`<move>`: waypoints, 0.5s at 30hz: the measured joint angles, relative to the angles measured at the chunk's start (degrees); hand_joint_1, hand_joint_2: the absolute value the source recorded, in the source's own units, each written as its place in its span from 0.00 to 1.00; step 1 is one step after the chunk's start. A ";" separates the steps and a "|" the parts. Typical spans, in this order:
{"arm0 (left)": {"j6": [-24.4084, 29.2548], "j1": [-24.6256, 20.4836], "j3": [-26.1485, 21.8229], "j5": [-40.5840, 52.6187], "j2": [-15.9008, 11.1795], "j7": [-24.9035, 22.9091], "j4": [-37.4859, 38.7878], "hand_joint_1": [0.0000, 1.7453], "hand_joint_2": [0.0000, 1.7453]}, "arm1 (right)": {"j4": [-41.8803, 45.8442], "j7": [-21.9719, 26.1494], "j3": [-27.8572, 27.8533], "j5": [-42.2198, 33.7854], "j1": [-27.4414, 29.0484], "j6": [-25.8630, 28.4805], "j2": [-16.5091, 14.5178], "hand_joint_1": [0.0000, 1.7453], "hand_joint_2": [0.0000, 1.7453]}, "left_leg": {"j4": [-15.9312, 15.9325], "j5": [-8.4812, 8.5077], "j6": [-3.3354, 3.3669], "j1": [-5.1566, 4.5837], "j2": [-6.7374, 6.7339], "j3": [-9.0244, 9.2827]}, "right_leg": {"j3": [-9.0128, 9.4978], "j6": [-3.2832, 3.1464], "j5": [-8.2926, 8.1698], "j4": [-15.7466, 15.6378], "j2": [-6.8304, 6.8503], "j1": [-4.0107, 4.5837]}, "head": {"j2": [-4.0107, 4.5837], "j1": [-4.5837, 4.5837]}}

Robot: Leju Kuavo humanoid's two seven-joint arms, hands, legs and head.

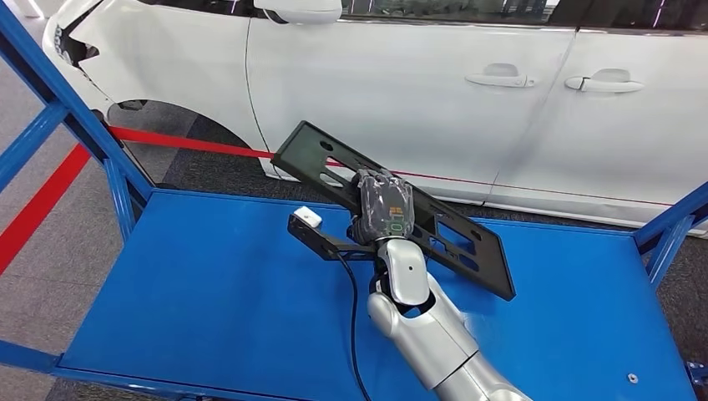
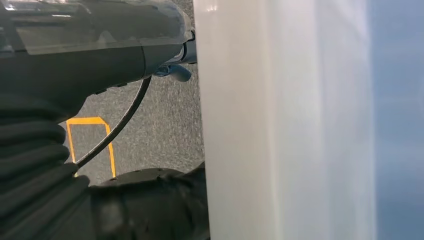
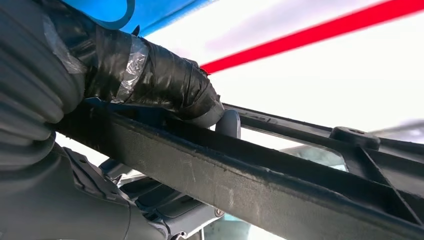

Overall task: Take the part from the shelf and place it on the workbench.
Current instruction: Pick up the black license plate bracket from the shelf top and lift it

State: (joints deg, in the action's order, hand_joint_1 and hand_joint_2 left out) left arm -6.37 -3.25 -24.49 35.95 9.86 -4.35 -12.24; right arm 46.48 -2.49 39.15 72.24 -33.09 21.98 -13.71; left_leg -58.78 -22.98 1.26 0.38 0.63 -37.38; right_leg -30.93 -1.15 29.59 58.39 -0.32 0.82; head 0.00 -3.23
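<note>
Black slotted plastic part (image 1: 434,225) tilted, held above blue workbench (image 1: 209,292), right hand (image 1: 384,207) gripping its middle, thumb (image 3: 150,75) taped, pressed on its edge, white car (image 1: 434,75) beyond far side, left hand state cannot tell.

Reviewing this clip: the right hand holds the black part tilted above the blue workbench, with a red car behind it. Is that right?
Not quite. The car is white, not red; only the tape strung in front of it is red, as the head view shows. The rest stands: the right hand holds the black part tilted above the blue workbench.
</note>
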 joint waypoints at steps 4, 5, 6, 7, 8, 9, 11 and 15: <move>-0.99 0.26 -0.68 -0.77 -0.49 1.53 0.00 0.00 1.00 | 8.83 -0.19 0.09 0.63 2.19 -0.87 1.77 1.00 1.00 | 0.00 -0.04 0.02 0.00 0.01 -0.03 | -0.02 0.03 0.06 0.00 0.01 -0.06 | 0.00 0.00; -1.21 0.36 -0.88 -0.78 -0.67 1.49 0.01 0.00 1.00 | 11.37 -0.38 0.19 1.30 2.64 -1.00 2.41 1.00 1.00 | 0.00 -0.07 0.02 -0.01 0.01 -0.04 | -0.02 0.02 0.07 0.00 0.00 -0.07 | 0.00 0.00; -1.32 0.47 -1.04 -0.75 -0.84 1.41 0.01 0.00 1.00 | 13.67 -0.55 0.29 1.93 2.96 -1.02 3.01 1.00 1.00 | 0.00 -0.09 0.03 -0.01 0.00 -0.04 | -0.03 0.02 0.08 0.00 -0.01 -0.08 | 0.00 0.00; -1.34 0.56 -1.16 -0.72 -0.98 1.36 0.01 0.00 1.00 | 15.58 -0.63 0.39 2.34 3.20 -1.03 3.52 1.00 1.00 | 0.00 -0.10 0.02 -0.01 0.00 -0.04 | -0.03 0.01 0.08 -0.01 -0.02 -0.08 | 0.00 0.00; -1.34 0.63 -1.25 -0.67 -1.09 1.36 0.02 0.00 1.00 | 17.14 -0.67 0.49 2.55 3.41 -1.04 3.94 1.00 1.00 | 0.00 -0.12 0.02 -0.02 0.00 -0.04 | -0.03 0.02 0.09 -0.01 -0.02 -0.09 | 0.00 0.00; -1.32 0.67 -1.31 -0.64 -1.16 1.36 0.01 0.00 1.00 | 18.43 -0.70 0.59 2.69 3.63 -1.04 4.27 1.00 1.00 | 0.00 -0.13 0.03 -0.02 0.00 -0.04 | -0.03 0.02 0.10 -0.01 -0.01 -0.09 | 0.00 0.00; -1.19 0.74 -1.38 -0.59 -1.23 1.38 0.01 0.00 1.00 | 20.42 -0.77 0.81 2.86 4.05 -0.99 4.80 1.00 1.00 | 0.00 -0.15 0.05 -0.02 0.00 -0.04 | -0.03 0.03 0.12 -0.02 -0.01 -0.09 | 0.00 0.00; -0.48 0.85 -1.43 -0.36 -1.42 1.30 0.01 0.00 1.00 | 23.23 -0.52 0.92 2.57 4.56 -1.25 5.73 1.00 1.00 | 0.16 -0.15 0.64 -0.25 0.07 0.09 | 0.20 0.45 -0.10 -0.53 0.00 -0.27 | 0.00 -0.01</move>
State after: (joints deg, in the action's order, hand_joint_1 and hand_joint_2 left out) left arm -6.85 -2.40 -25.92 35.59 8.44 -3.05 -12.23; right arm 69.71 -3.01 40.06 74.82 -28.53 20.73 -7.98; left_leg -58.62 -23.13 1.90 0.13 0.70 -37.29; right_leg -30.73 -0.69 29.48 57.86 -0.32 0.55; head 0.00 -3.24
